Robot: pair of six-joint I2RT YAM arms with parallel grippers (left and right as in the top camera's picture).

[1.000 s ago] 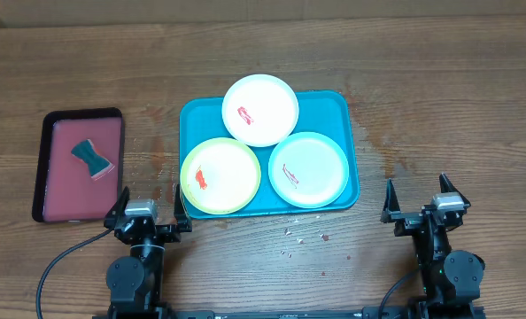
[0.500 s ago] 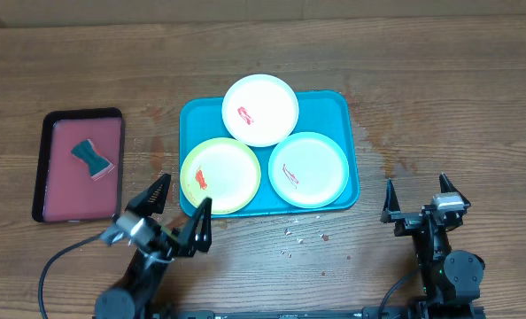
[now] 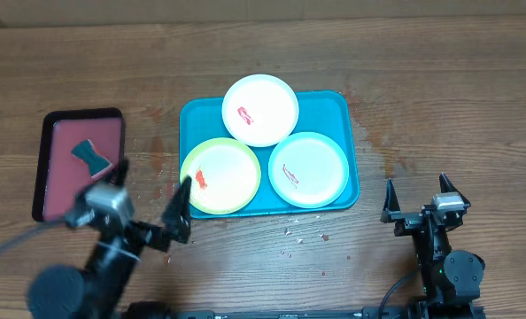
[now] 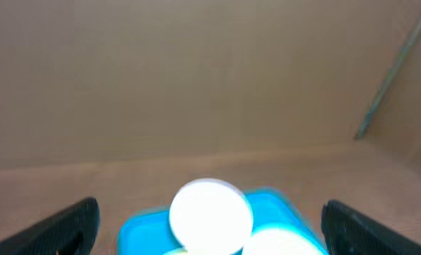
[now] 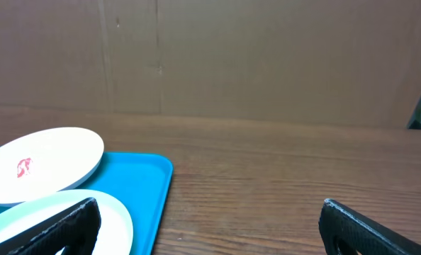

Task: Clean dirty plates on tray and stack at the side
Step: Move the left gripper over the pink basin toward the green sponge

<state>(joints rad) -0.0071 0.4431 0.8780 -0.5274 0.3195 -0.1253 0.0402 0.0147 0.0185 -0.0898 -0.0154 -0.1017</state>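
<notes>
**A:** What sits nearest the arms?

**B:** The right gripper [image 3: 416, 186], at the near edge of the table [image 3: 458, 97]. Its two dark fingers are spread wide with nothing between them. The left gripper [image 3: 154, 177] is splayed apart too, and empty. It hangs just off the near left corner of the tray [image 3: 192, 120], and its own wrist view is blurred.

**A:** And the tabletop?

**B:** Matte brown wood grain. A scatter of small pale specks [image 3: 303, 237] lies just in front of the tray.

**A:** Where are the plates?

**B:** All three are on the tray. It is a bright turquoise plastic rectangle with rounded corners and a raised rim. The yellow-green plate [image 3: 220, 175] lies near left and overhangs the left rim. The mint plate [image 3: 309, 168] lies near right. The white plate [image 3: 259, 109] is farthest and reaches over the far rim. All are round, smooth and shallow, and each carries a small red smear. Their edges meet in the middle.

**A:** Anything off to the side?

**B:** Well to the left there is a smaller tray [image 3: 68, 190], pinkish-red inside a black rim. It holds a teal piece [image 3: 92, 157] shaped like a bow tie. I cannot tell what the piece is made of.

**A:** And beyond the table?

**B:** A plain, flat brown wall [image 5: 267, 57].
</notes>
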